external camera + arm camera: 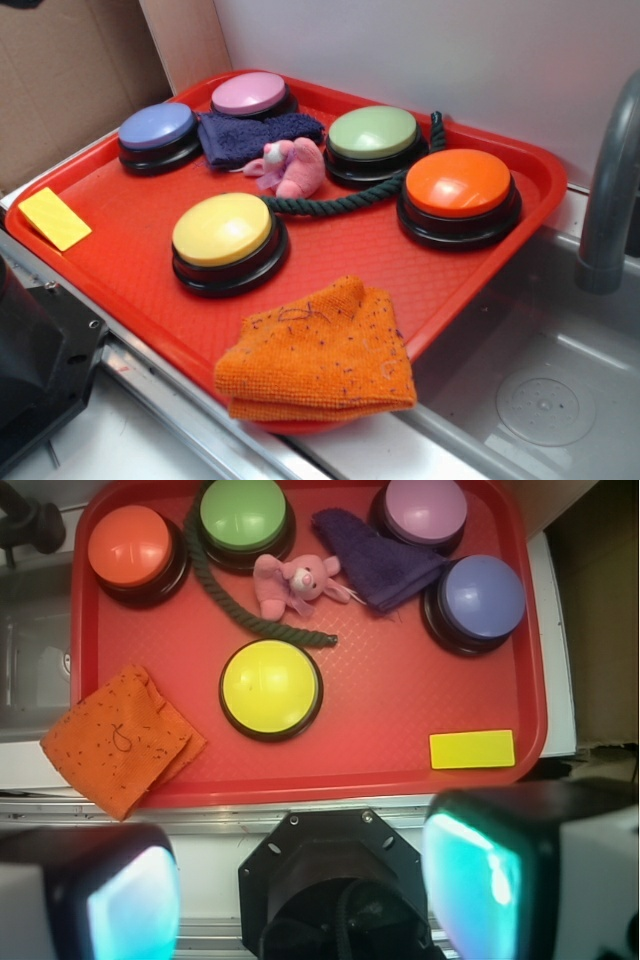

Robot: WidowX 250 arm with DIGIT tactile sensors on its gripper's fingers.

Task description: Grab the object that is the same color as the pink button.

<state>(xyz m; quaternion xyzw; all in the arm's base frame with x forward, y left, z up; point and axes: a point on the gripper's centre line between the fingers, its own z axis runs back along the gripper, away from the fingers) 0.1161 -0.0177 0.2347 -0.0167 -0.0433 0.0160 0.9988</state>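
jaws (305, 880) wide open, empty, off tray (400, 710)

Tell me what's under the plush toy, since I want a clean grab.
The plush toy lies on the red tray, against the green rope, beside the blue towel. Whatever is directly beneath it is hidden.

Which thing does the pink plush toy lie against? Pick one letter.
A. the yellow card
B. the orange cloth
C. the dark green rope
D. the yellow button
C: the pink plush toy rests against the dark green rope, which curves right past it on the tray, and the other three options do not touch it.
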